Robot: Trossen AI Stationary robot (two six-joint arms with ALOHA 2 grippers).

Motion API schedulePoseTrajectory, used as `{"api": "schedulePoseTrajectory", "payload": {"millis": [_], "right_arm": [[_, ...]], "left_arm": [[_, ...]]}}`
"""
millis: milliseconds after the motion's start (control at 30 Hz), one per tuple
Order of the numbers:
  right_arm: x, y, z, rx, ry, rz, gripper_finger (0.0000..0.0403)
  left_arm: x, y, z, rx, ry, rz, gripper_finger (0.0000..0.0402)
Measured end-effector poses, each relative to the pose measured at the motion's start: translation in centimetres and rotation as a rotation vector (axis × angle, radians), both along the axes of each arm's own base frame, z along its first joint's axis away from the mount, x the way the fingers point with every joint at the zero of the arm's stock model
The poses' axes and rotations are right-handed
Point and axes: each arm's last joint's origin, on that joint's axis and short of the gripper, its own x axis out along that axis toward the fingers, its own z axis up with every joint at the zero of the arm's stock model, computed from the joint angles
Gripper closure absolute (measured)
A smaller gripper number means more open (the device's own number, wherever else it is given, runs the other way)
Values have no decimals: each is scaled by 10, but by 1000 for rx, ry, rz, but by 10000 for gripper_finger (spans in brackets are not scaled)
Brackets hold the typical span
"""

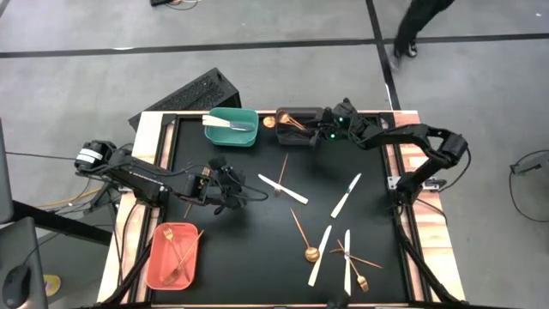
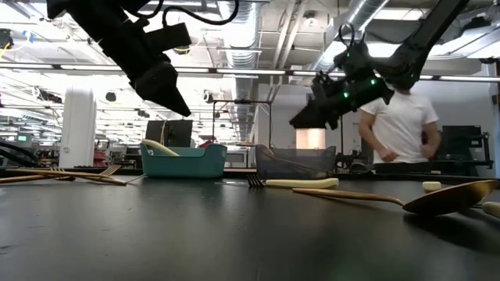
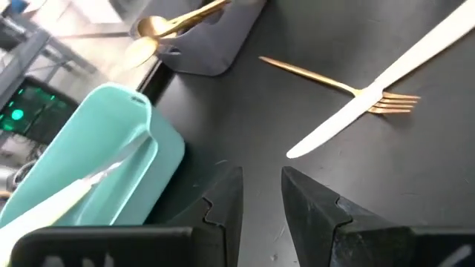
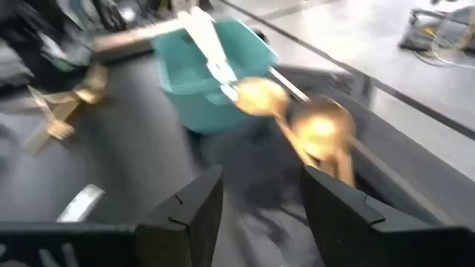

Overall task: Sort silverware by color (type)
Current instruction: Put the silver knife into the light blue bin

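Note:
White plastic knives and gold forks and spoons lie scattered on the black table. A knife (image 1: 284, 190) crosses a fork (image 1: 283, 171) mid-table, and the same knife (image 3: 386, 80) and fork (image 3: 349, 87) show in the left wrist view. More knives (image 1: 346, 195) and a spoon (image 1: 304, 239) lie toward the near edge. My left gripper (image 1: 233, 185) (image 3: 261, 199) hovers open and empty left of the crossed pair, raised off the table (image 2: 168, 94). My right gripper (image 1: 321, 135) (image 4: 260, 204) is open and empty above the dark grey bin (image 1: 298, 125), where gold spoons (image 4: 319, 127) lie.
The teal bin (image 1: 232, 127) at the far edge holds white knives (image 1: 225, 123). The salmon bin (image 1: 174, 255) at the near left corner holds gold forks. A wooden frame (image 1: 147, 146) edges the table. A person (image 2: 398, 117) stands beyond the far side.

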Motion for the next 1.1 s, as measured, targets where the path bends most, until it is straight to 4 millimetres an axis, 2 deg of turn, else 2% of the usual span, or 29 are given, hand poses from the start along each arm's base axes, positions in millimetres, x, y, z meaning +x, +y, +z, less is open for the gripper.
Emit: {"api": "schedulePoseTrajectory", "payload": {"millis": [167,300,400,467,767,967,1100], "right_arm": [[24,40,6,50,-46,-18,232],[41,76,9,83,-84,1,256],[44,97,17,121,-111,49,271],[43,108,21,146,-66,73,279],[32,131,26,229,111,56,293],[22,137,29,364,160,152,294],[14,139,28,397,227,144,294]], "left_arm": [[2,-1,0,-27,37,-97,318],[2,0,-2,15,91,-164,318],[3,8,-9,53,126,-235,318],[5,16,-12,45,124,-288,318],[6,61,-25,-55,-20,-450,318],[6,70,-24,-124,-86,-617,318],[8,72,-20,-123,-138,-676,318]]}}
